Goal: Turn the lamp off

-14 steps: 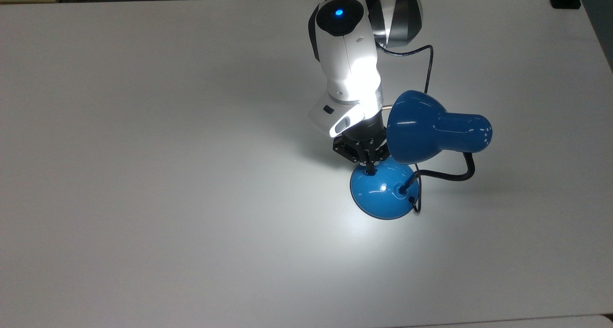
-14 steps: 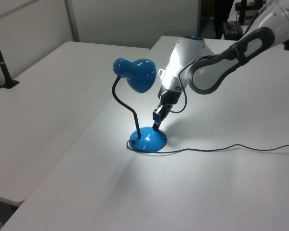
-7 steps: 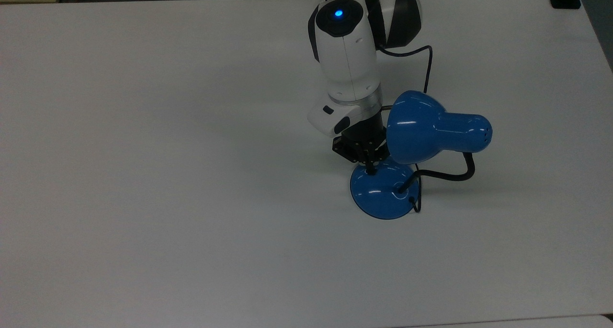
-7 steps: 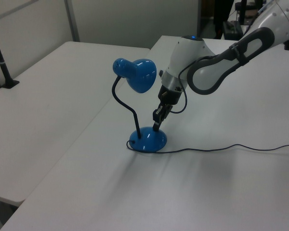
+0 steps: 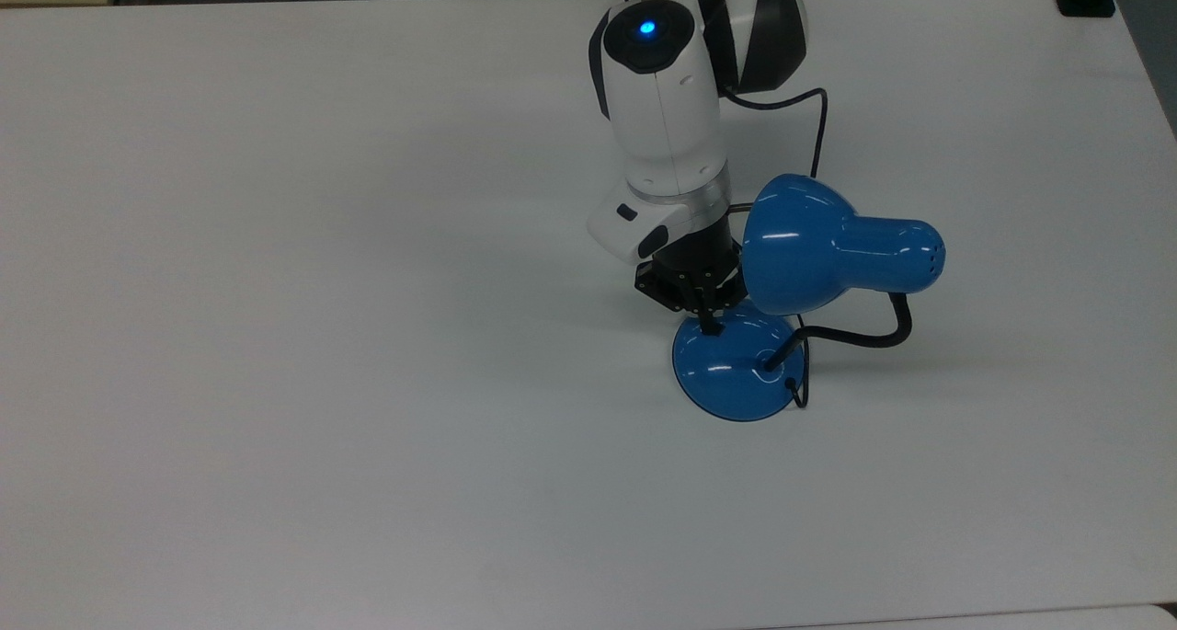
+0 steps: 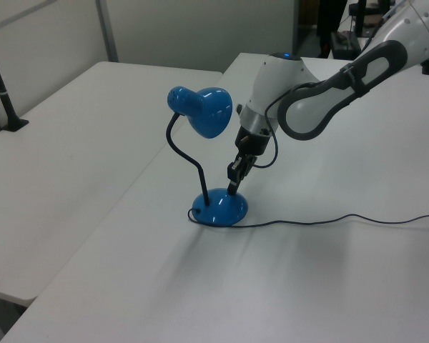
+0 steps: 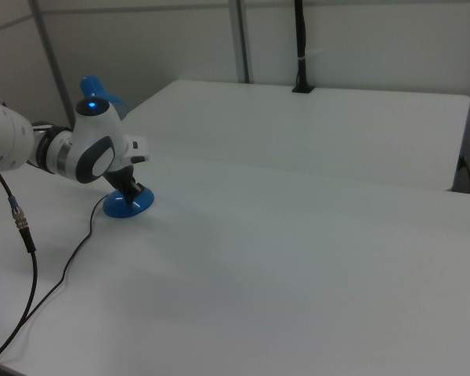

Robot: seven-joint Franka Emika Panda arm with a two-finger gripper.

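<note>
Light from the lamp was bright on the table and on the white arm one second ago, and now that glow is gone. Since half a second ago, almost nothing has moved; the arm sits a tiny bit further left in the top view.

Some parts are hard to see. In the right view, the arm covers most of the lamp, so just the blue base and a bit of the shade peek out. In the top view, the shade hides part of the base and part of the gripper's black body. The small black switch cannot be told apart from the dark fingertips sitting over it.

The gripper points down at the base, on the edge nearest the arm. Its two fingers look pressed close together, with no gap seen between them in the top view. The tips seem to touch the top of the base, or are just above it; I cannot tell which. They hold nothing. In the left view, the gripper comes down at a slant under the shade.

The lamp stands on the white table, right of the middle in the top view. Its black bendy neck curves up from the base. A thin dark cord runs from the base across the table toward the left view's right.
</note>
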